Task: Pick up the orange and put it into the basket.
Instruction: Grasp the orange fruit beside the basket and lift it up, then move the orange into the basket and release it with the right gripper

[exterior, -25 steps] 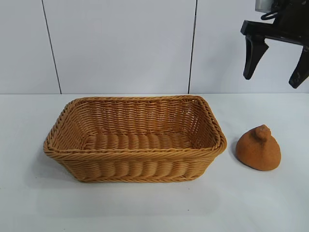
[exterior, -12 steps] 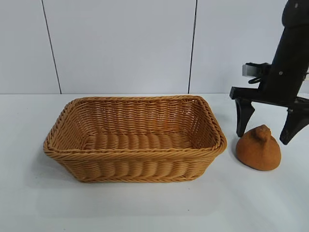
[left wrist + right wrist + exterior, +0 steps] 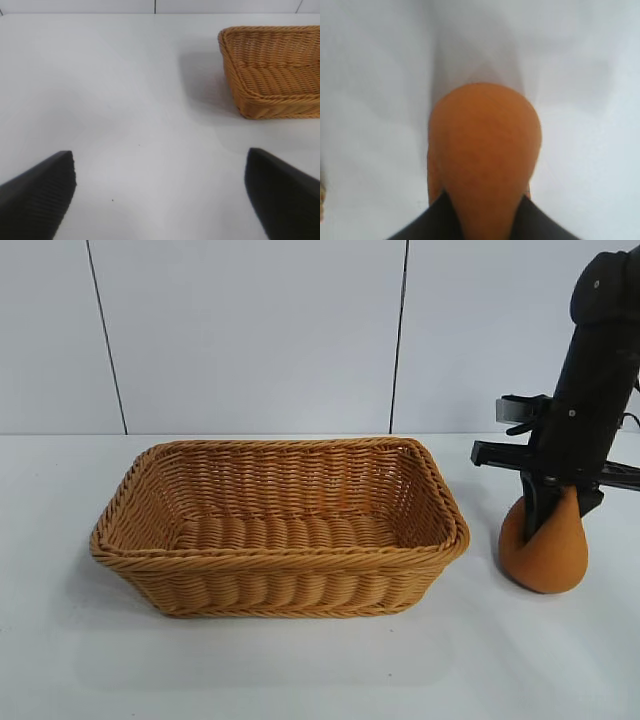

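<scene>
Resting on the white table (image 3: 300,670) just right of the wicker basket (image 3: 280,570), the orange (image 3: 548,558) is clamped at its top by the right gripper (image 3: 552,510). To the left of the basket, the left gripper (image 3: 160,195) is held spread wide above bare tabletop.

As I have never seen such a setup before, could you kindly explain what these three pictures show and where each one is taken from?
This is a two-armed robot at a white table. The wide picture comes from a camera facing the same way as the arms. It shows a wicker basket and, to its right, an orange resting on the table. The right arm's pincer has closed on the top of the orange, which is not yet in the basket. The other two pictures come from cameras on the wrists. The right wrist view looks down at the orange between the dark fingers. The left wrist view shows the left pincer open over bare table, with the basket off to one side.
</scene>
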Available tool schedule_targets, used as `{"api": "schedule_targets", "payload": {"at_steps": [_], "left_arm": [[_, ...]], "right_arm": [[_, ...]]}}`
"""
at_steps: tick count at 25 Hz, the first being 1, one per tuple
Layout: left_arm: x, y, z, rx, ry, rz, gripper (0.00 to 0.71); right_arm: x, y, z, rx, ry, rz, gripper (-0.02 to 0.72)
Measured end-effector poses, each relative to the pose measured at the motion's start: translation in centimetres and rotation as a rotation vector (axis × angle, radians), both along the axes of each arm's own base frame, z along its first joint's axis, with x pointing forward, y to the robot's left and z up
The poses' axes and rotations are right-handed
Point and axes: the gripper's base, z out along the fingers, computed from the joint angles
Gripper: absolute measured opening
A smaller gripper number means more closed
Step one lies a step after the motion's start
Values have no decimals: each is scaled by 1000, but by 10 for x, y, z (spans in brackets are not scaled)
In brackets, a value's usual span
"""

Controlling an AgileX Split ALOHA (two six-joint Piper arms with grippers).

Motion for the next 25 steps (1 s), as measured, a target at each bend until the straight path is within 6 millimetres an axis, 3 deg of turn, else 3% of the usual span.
{"api": "schedule_targets", "payload": {"at_steps": [4,8,13,19,25], "left_arm": [[0,0,0,0,0,0,651],[0,0,0,0,0,0,651],[0,0,0,0,0,0,651],[0,0,0,0,0,0,651],[0,0,0,0,0,0,651]], "right_arm": [[10,1,32,8,-60,8,54],[22,3,87,29,-224,8,54],[17,17,135,54,-350,38,54],[4,60,143,91,-347,134,54],[-21,136,144,157,-369,281,54]]}}
